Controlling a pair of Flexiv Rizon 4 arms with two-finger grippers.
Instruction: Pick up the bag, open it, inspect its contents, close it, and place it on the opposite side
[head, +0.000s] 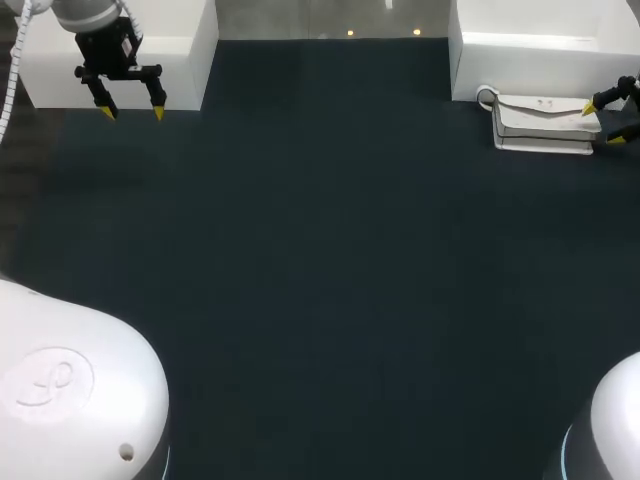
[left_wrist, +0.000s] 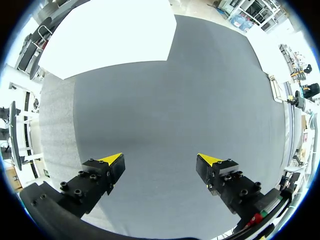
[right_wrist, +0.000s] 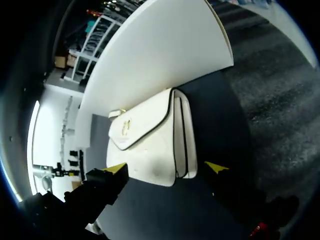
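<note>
- Bag (head: 540, 118): a white flap handbag with dark piping. It lies flat at the far right of the table (head: 320, 250), against or just beside the right white block (head: 545, 50). The flap is down, and a strap loop (head: 486, 97) sticks out at the end nearer the table's middle.
- Handling, as a judgement: it looks light, with smooth leather-like skin that may slip between hard tips. The panels seem fairly stiff, but the body would likely give if pinched hard.
- Where to hold: across the thin body at the near end seems the firmest grip. The flap's lower edge by the small clasp (right_wrist: 125, 126) is the place to lift for opening.
- Right jaws: apart, one yellow tip on each side of the bag's near end. I cannot tell whether either tip touches it.
- Left jaws: apart and holding nothing, hanging over the far left corner in front of the left white block (head: 120, 55).
- Surface: dark, matt and cloth-like, so it probably grips a dragged bag. The opposite side, by the left white block, is well apart from the bag.
</note>
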